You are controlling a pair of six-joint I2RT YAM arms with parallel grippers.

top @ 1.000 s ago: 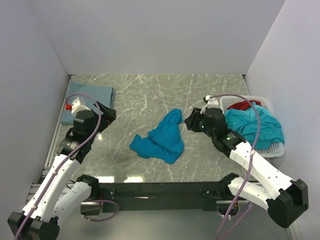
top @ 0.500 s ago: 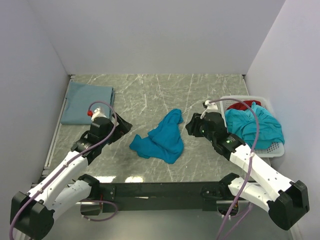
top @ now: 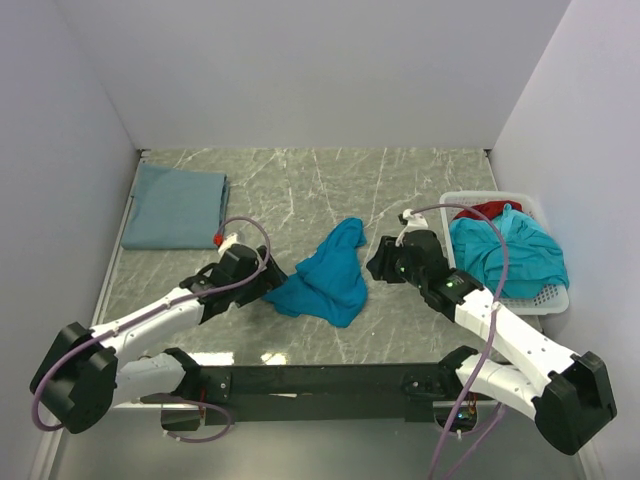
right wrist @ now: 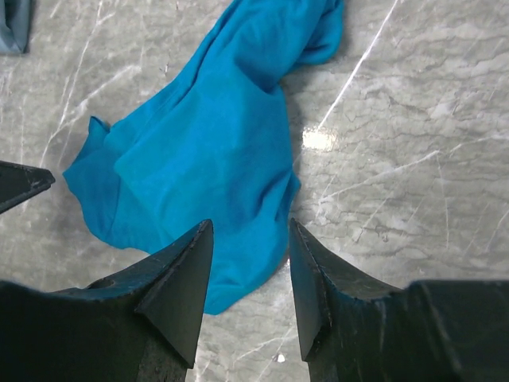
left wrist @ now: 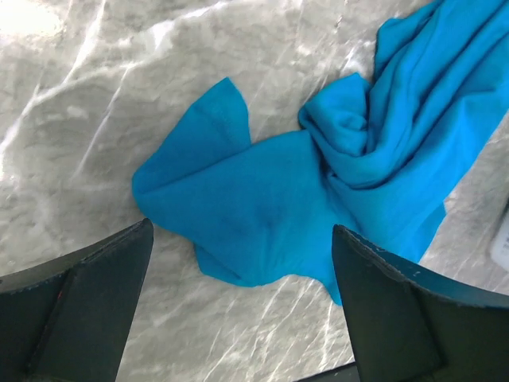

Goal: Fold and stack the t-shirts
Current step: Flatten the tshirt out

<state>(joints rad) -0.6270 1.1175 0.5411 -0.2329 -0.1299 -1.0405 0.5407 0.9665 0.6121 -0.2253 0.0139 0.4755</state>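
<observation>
A crumpled teal t-shirt (top: 325, 275) lies mid-counter (top: 300, 190) between the left end effector (left wrist: 238, 247) and right end effector (right wrist: 246, 239), both with fingers apart; pinching bunched layers would likely drag the heap rather than spread it.

Grey marble-patterned table (top: 300, 190) carrying three things.
Its glossy top is veined with pale streaks. A teal shirt (top: 325, 275) lies crumpled near the middle, with one flatter flap spread toward the near left. A grey-blue shirt (top: 175, 205) lies folded flat in the far left corner, well apart from the teal one. A white basket (top: 553, 297) sits at the right edge.
</observation>
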